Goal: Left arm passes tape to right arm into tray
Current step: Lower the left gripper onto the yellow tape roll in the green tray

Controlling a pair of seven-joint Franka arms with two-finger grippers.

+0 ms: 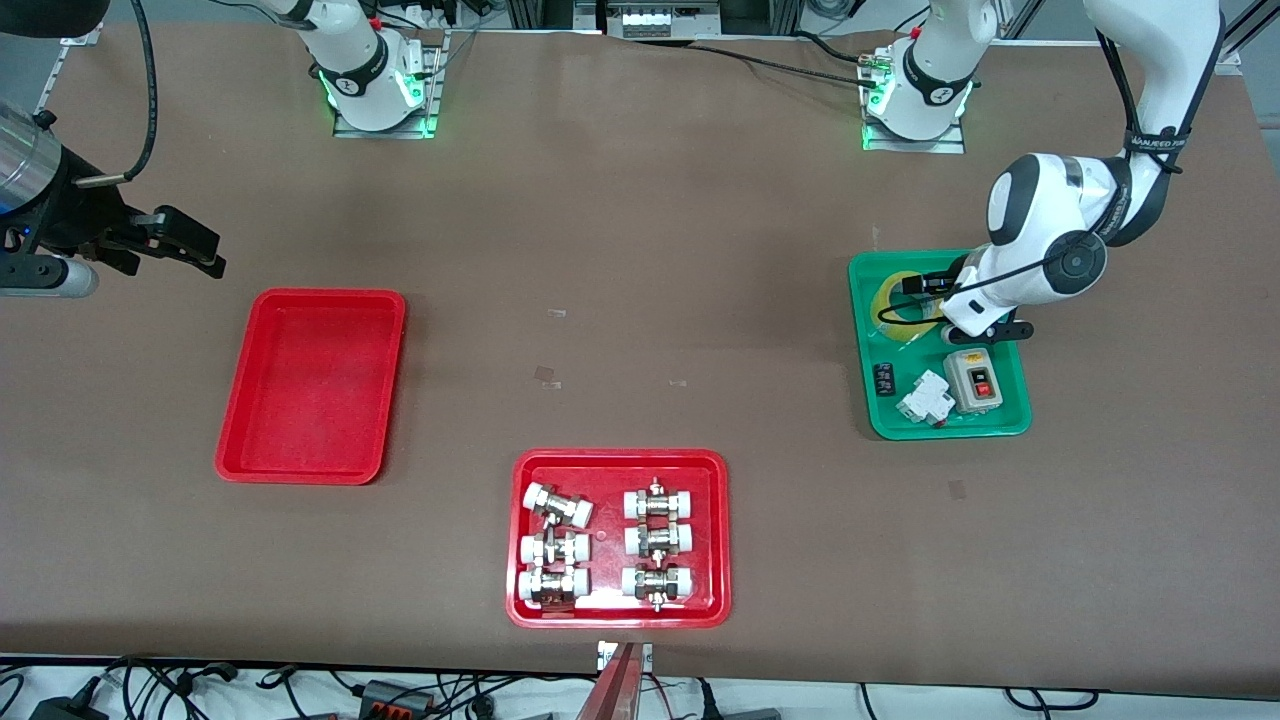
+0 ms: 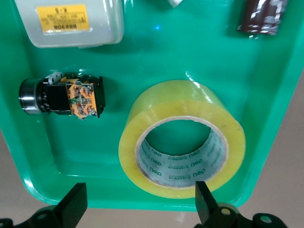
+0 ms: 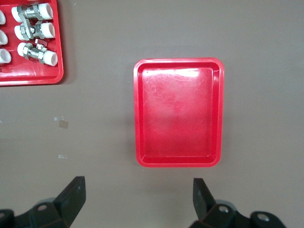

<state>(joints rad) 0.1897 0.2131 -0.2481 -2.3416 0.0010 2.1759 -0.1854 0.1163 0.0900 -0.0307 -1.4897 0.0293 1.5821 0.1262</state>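
**Hovering over the green tray, jaws spread above the tape**

From the front, the left arm (image 1: 1050, 255) is seen bent down over the green tray (image 1: 1008, 425) at its own end of the table, and most of the tape (image 1: 893, 303) is hidden under its wrist; only a yellowish arc shows. The right arm (image 1: 25, 180) is held at the other end of the table, its right gripper (image 1: 190, 250) in the air near the plain red tray (image 1: 312, 385), not over it. A second red tray (image 1: 618, 612) of white-capped fittings (image 1: 556, 506) lies nearer the camera, between the two.

In the left wrist view, what the front hides is laid open: the tape (image 2: 183, 140) lies flat on the green tray's floor (image 2: 156, 52), beside a small black part with an orange circuit board (image 2: 64, 97) and near a grey box with a yellow label (image 2: 71, 23). The left gripper (image 2: 140, 204) is held above the roll, fingers spread, touching nothing.

In the right wrist view, the red tray (image 3: 178, 111) is shown from above, and the right gripper (image 3: 137, 197) is seen wide apart, holding nothing.
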